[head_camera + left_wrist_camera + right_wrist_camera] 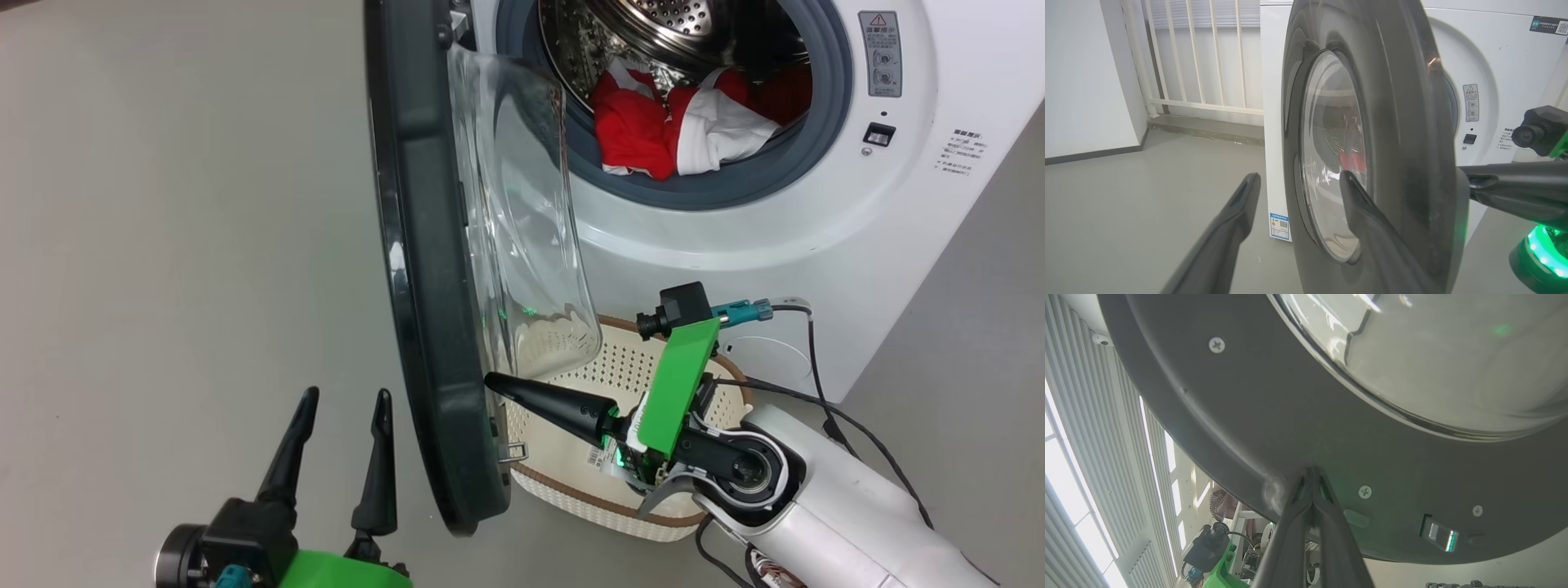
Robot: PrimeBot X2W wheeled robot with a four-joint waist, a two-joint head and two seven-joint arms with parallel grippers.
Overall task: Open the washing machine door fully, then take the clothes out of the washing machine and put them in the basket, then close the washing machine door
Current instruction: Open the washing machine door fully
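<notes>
The right pincer [492,380] [1312,472] has its two dark fingers pressed together with nothing between them. Their joined tip touches the inner face of the washing machine door [424,286] [1241,416], on the dark rim just beneath the glass bowl [522,204], near the door's low edge. The right forearm reaches in from the near right, passing over the basket [588,513].

The left pincer [346,396] [1299,177] is spread wide and empty. It sits at the near left, on the outer side of the door and just beside the rim. In the left wrist view one finger overlaps the door's glass, and I cannot tell whether it touches.

The door stands swung out from the washing machine [898,212], edge-on in the head view, hinged on the left of the opening.

The basket rests on the floor [163,204] in front of the machine, right of the door and partly under the glass bowl. It holds no garment, only a paper label [594,457].

The clothes [678,126], red and white, lie inside the steel drum [653,24] at the low front of the opening, against the grey gasket [824,122].
</notes>
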